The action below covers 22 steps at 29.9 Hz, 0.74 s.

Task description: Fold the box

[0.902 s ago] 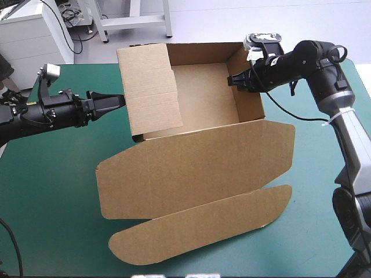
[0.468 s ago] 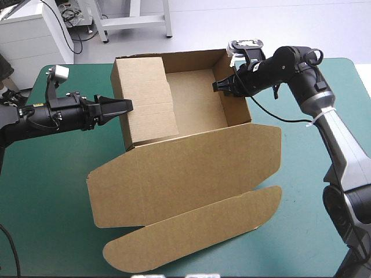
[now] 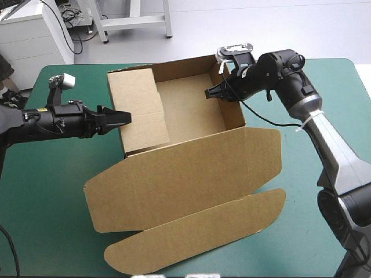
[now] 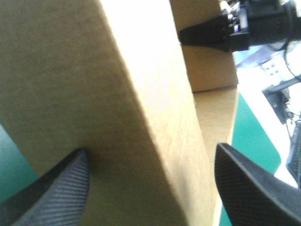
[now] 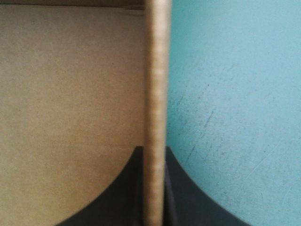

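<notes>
While the teal-green surface [image 3: 52,191] fills most of the high view, the brown box [image 3: 191,113] stands on its far middle part as an open tray with its walls raised. Its lid [image 3: 185,174] lies flat on the near side of the tray, spreading toward the near edge. A long rounded flap [image 3: 197,231] continues from the lid's near edge, also flat. The tray's left wall [image 3: 139,113] is a broad panel with creases across it. The left claw [image 3: 119,119] comes in from the left and meets this wall. In the left wrist view its black fingers [image 4: 56,188] stand wide apart, released, with the wall's thick edge between them. The right claw [image 3: 210,92] reaches in from the right at the tray's right wall [image 3: 233,107], toward its far end. In the right wrist view it is clenched on the thin upper edge of that wall, grasping the box, with board on one side of the edge and the teal-green cover on the other.
</notes>
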Tool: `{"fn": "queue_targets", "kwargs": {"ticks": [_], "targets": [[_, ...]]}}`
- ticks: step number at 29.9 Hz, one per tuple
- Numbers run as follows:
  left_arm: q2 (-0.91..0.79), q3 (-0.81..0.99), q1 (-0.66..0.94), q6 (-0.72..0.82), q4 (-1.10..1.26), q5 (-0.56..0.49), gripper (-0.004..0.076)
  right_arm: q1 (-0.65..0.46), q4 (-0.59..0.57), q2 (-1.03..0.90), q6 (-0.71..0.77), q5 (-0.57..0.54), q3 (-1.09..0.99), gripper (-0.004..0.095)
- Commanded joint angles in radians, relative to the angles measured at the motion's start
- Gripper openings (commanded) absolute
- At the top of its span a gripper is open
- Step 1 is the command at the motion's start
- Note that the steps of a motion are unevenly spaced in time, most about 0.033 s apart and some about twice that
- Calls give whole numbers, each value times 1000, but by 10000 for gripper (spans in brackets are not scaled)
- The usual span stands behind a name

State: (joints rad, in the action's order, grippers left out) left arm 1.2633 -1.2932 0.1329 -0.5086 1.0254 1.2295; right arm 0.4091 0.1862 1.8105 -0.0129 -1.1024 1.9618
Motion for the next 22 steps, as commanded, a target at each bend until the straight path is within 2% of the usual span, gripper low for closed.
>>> {"fn": "queue_targets", "kwargs": {"ticks": [1, 11, 17, 22], "targets": [[-25, -30, -9, 71, -61, 35, 524, 40, 18, -46, 26, 73, 24, 0], [-25, -30, -9, 233, -170, -18, 519, 140, -14, -44, 95, 116, 24, 0], [-25, -30, -27, 297, -203, -1, 450, 183, -68, -44, 132, 124, 24, 0], [-25, -30, -125, 417, -354, -44, 407, 202, -69, -44, 148, 124, 24, 0]]}}
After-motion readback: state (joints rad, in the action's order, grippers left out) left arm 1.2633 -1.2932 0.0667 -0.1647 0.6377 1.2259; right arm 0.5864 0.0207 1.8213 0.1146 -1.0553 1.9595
